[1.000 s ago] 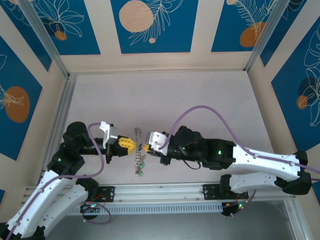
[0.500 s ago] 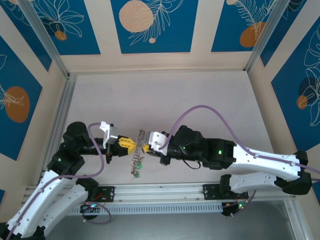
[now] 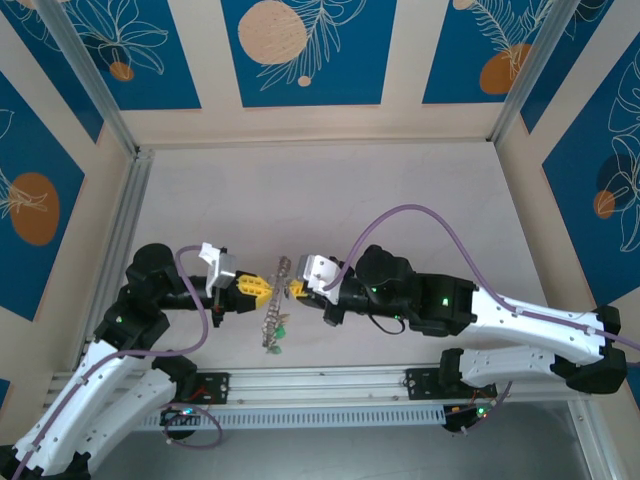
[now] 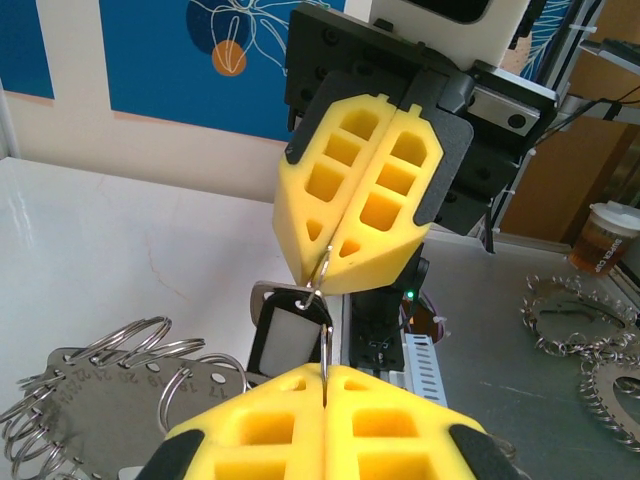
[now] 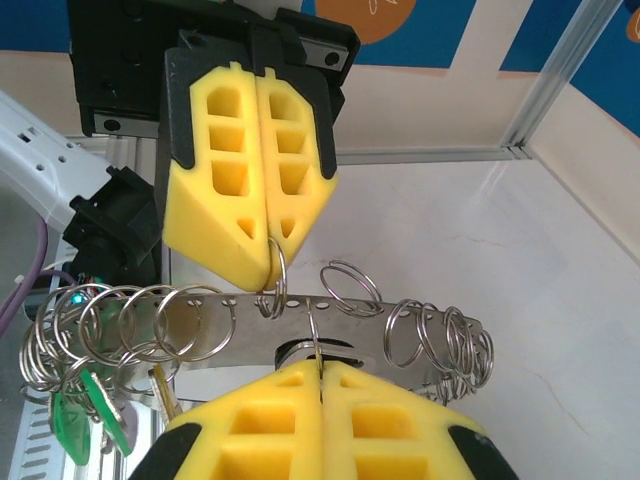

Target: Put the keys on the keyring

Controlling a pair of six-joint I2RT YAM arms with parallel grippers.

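Nearest the arm bases, green tags point(image 5: 72, 418) hang from the near end of the keyring point(image 5: 345, 308), a perforated metal strip strung with many wire loops. It is held up over the table point(image 3: 420, 190) between the 2 claws. The left gripper point(image 5: 270, 260) has its yellow pads pressed fully together, nipping 1 loop that passes through the strip. Facing it tip to tip, the right gripper point(image 4: 325, 262) is also fully closed. It pinches the small ring of the keys point(image 4: 290, 335), whose dark-framed tag hangs just beside its fingertips, close to the strip. Whether that ring is threaded onto a loop I cannot tell. Beyond, the pale tabletop runs to the blue patterned wall point(image 3: 300, 50).
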